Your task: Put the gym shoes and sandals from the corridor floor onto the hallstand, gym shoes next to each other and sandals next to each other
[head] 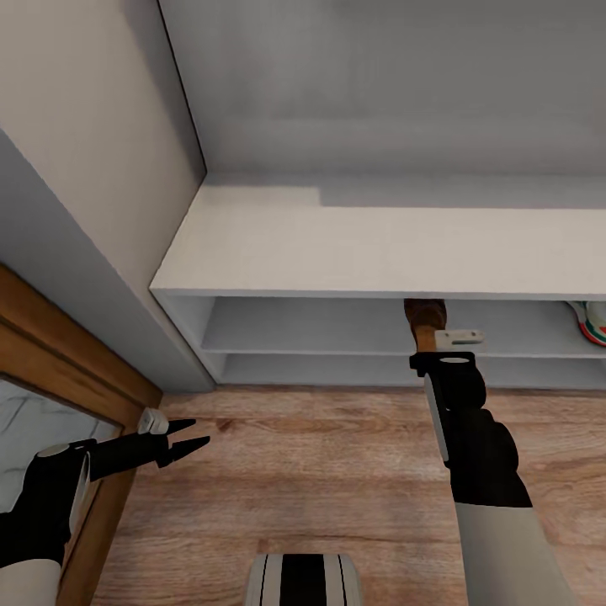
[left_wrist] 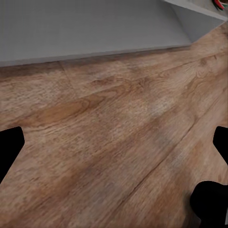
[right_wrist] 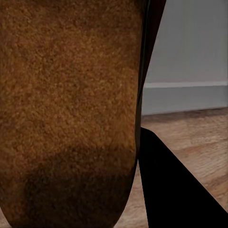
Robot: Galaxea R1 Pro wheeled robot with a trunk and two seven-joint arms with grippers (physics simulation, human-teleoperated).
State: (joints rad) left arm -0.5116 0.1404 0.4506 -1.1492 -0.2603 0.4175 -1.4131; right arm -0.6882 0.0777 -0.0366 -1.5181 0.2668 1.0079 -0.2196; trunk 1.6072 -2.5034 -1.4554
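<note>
- Nearest the robot, at the lower edge of the head view, we note part of its own base (head: 303, 579), white with black stripes, over the corridor floor (head: 320, 471).
- At the left, we find the left tool (head: 192, 434) hovering above the floor with its two black fingers spread and nothing between them; the left wrist view confirms bare wood planks (left_wrist: 109, 137) under it.
- Beside that arm stands a wooden door frame (head: 50, 337) with a pale marbled panel set within it.
- Further forward, on the right, we record the right arm reaching toward the hallstand (head: 353, 252). The right tool (head: 438, 341) is closed on a sandal (head: 423, 318), whose dark brown upper end sits at the mouth of the upper shelf slot, just under the top board's front edge.
- In the right wrist view, the sandal's brown textured surface (right_wrist: 71, 109) lies against a black finger (right_wrist: 171, 190), with floor and the grey unit behind.
- We cannot tell whether the sandal rests on the shelf.
- At the far right of the same upper slot, we see one gym shoe (head: 592, 321), cream with green and red marks, cut off by the picture edge.
- Behind the hallstand rises a grey-white wall (head: 379, 76).
</note>
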